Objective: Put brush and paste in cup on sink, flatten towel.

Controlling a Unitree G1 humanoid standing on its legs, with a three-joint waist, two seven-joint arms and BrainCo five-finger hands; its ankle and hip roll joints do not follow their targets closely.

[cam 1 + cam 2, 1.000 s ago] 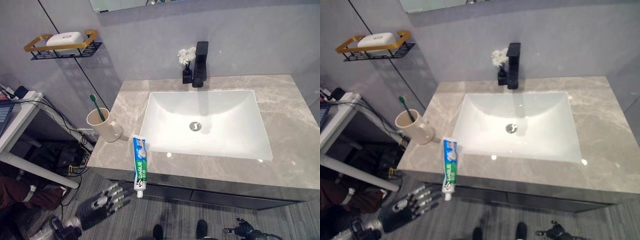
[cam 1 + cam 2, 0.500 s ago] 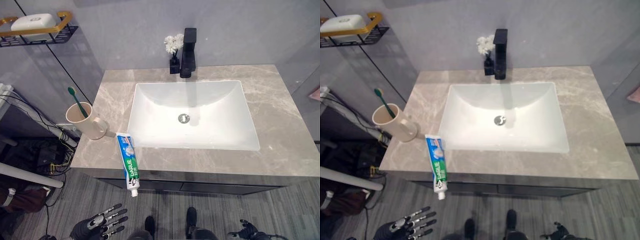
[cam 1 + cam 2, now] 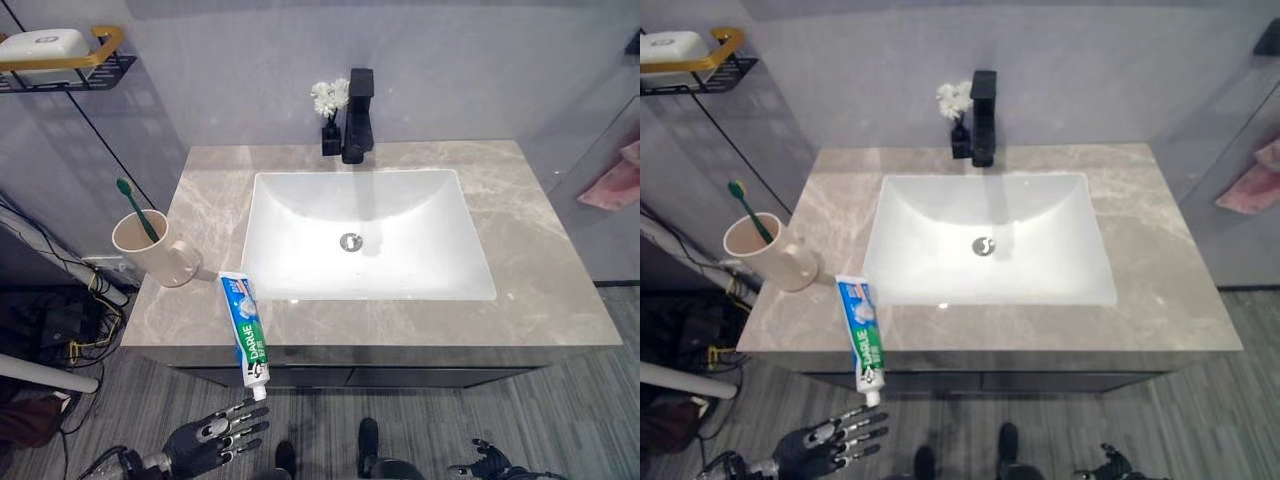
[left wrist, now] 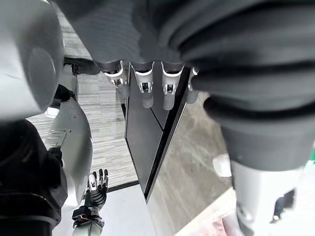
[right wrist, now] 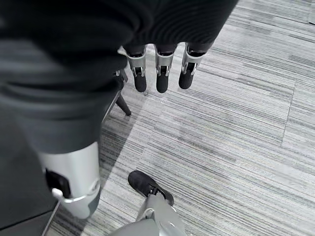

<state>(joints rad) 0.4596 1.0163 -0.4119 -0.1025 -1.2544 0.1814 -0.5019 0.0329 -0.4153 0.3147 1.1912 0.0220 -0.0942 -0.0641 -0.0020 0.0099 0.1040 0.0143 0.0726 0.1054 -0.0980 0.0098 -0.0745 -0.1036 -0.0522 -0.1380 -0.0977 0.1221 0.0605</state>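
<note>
One of three: green toothbrush (image 3: 131, 203) standing in beige cup (image 3: 152, 247)
Paste: toothpaste tube (image 3: 245, 326) overhanging counter (image 3: 560, 290) edge
Towel: pink towel (image 3: 612, 183) waiting
Hands: left hand (image 3: 208, 444), right hand (image 5: 160, 69) hanging empty, fingers straight

1. The left hand (image 3: 205, 445) is dark across its back, with slim silver fingers (image 3: 240, 428) broken by darker bands and ending in dark tips.
2. Seen from close by, a dark ribbed cover (image 4: 236, 73) wraps that hand's back and wrist in thick, rounded folds. The finger roots are silver, each with a small dark slot.
3. The right hand (image 5: 162, 19) wears the same dark ribbed sleeve. Its fingers (image 5: 161, 73) are silver at the root, with rounded black tips.
4. Its thumb (image 5: 74, 182) is a smooth silver-grey cylinder bearing 1 small black square patch.
</note>
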